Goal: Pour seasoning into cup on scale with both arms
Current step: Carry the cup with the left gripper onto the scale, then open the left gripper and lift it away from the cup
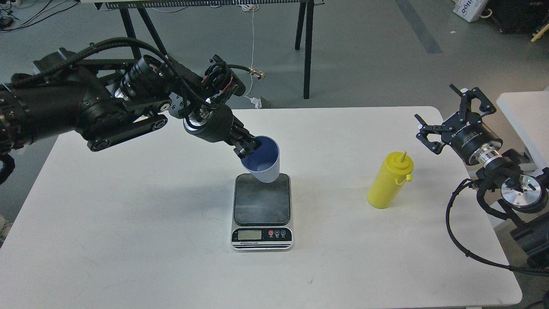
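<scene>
Centre frame, my left gripper [248, 147] pinches the tilted cup [262, 160] by its rim, over the scale [262, 206]. Right gripper [437, 116], fingers spread, sits right of the seasoning [388, 181], apart.

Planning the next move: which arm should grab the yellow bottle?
Right. The right gripper is open and empty beside the seasoning bottle; the left gripper is shut on the cup, tilted over the scale.

There was one cup [262, 162], one yellow bottle [388, 182], one scale [262, 211], one worktop [128, 240], and two grippers: left [246, 146], right [446, 112].
</scene>
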